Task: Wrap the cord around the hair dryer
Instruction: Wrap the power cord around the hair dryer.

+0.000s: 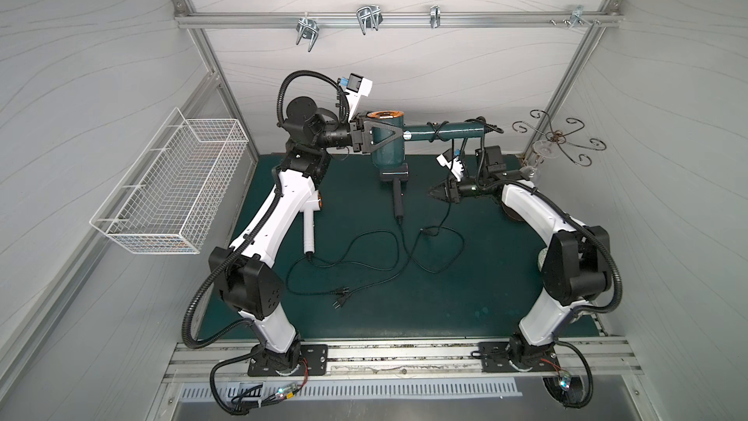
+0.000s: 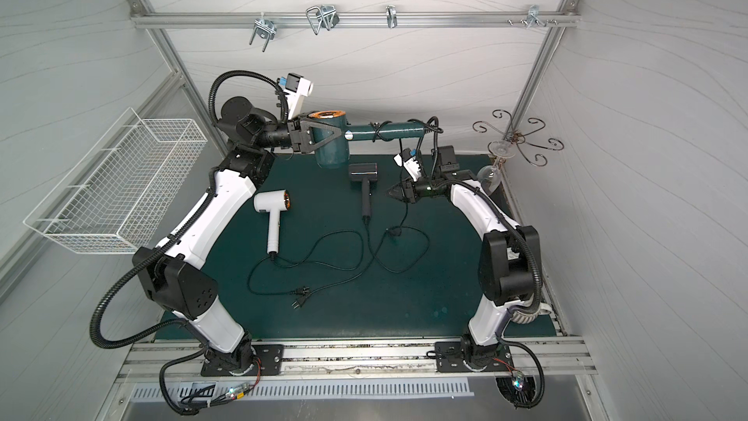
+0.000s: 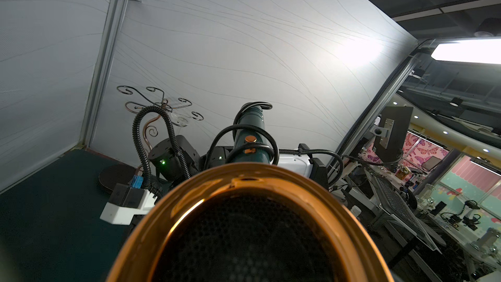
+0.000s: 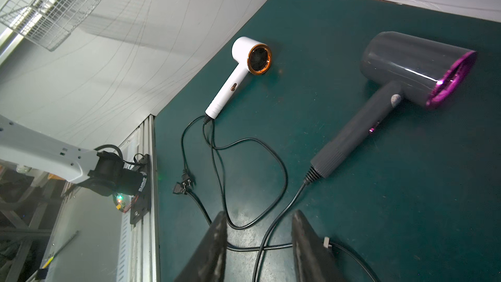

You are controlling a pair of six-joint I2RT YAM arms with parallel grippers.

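Note:
The dark green hair dryer (image 1: 384,151) (image 2: 332,155) hangs in the air at the back of the mat, and its handle (image 1: 445,131) points right. My left gripper (image 1: 388,135) (image 2: 332,133) is shut on its head. In the left wrist view the copper rim (image 3: 244,180) hides the jaws. The black cord (image 1: 435,131) (image 2: 378,131) (image 3: 225,134) coils around the handle, and its loose end drops past my right gripper (image 1: 435,193) (image 2: 390,192). That gripper (image 4: 259,212) is open below the handle, holding nothing, with cords on the mat showing between its fingers.
A grey hair dryer (image 1: 394,178) (image 4: 406,63) and a white one (image 2: 271,200) (image 4: 249,58) lie on the green mat (image 1: 445,309). Their cords loop to two plugs (image 1: 342,295). A wire basket (image 1: 174,184) hangs on the left wall. A glass rack (image 1: 558,137) stands at the back right.

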